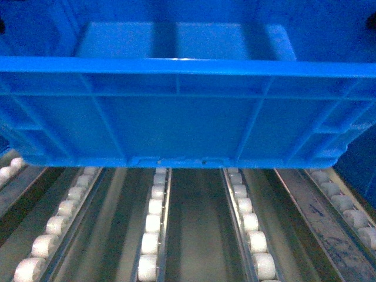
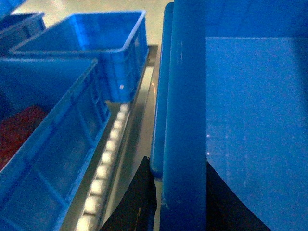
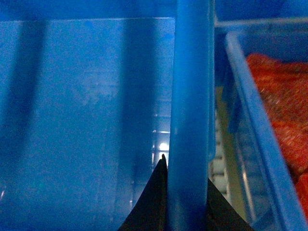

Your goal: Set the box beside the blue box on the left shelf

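Across the three views there were several large bright-blue ribbed plastic crates: one held crate (image 1: 188, 111), three more (image 2: 48, 144) to its left, and one (image 3: 260, 144) to its right. The steel rack (image 1: 200, 235) showed five rows of small white rollers (image 1: 151, 226).

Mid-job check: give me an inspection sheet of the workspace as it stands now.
Surface: roller shelf, white roller rows, bare in front.
Job's things: blue crate, empty, over the rollers; whether it rests on them cannot tell.
Clutter: neighbouring blue crates left; another right holding red material.
Grippers: left gripper and right gripper each clamp a crate rim.
Cables: nothing seen.
Surroundings: pale floor.
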